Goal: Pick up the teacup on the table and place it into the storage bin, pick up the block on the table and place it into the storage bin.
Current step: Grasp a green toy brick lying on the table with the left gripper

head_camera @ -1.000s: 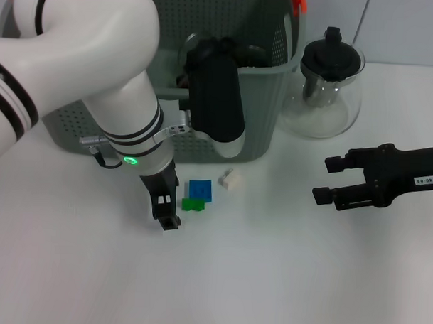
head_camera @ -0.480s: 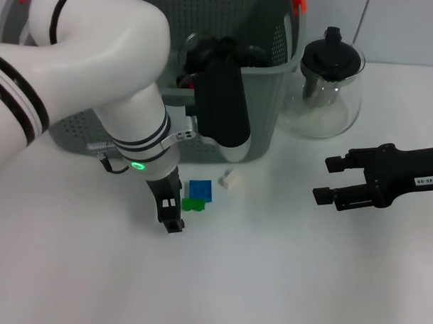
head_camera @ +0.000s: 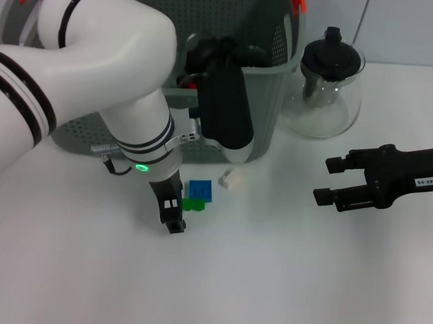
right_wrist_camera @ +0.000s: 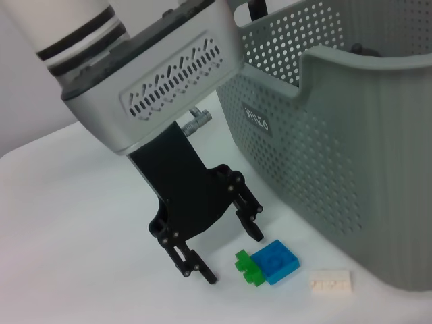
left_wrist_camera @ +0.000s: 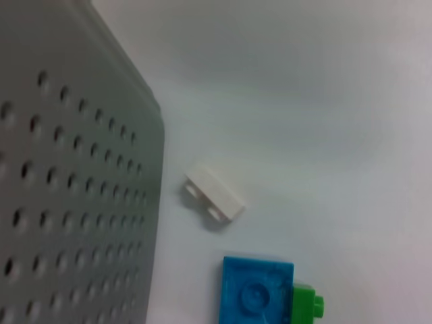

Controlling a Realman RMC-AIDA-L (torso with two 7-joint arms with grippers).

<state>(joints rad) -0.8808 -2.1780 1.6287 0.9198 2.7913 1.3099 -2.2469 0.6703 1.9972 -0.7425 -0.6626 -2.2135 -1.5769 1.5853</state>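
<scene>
My left gripper [head_camera: 174, 210] sits low over the white counter [head_camera: 269, 277], jaws spread wide and holding nothing, just beside the blue-and-green toy block [head_camera: 197, 195]. One finger is on the block's near side, the other is close to its edge, so the block is not yet squarely between them.

Risks: if I close from here, a fingertip could catch the block's edge and shove or spin it instead of pinching it. The green piece sticks out from under the blue one, so the grip may land unevenly and the block could slip on the lift. The small white flat brick [head_camera: 231, 179] lies just past the block and could get nudged.

Beyond the block, the large grey-green perforated plastic storage bin [head_camera: 272, 100] stands close, and its wall leaves little room on that side. My own forearm hangs over the bin front. No teacup is clearly visible on the counter. Right of the bin stands a glass teapot with black lid [head_camera: 327, 84]. My right gripper [head_camera: 332, 182] is parked well to the right of the block, jaws apart, empty.
</scene>
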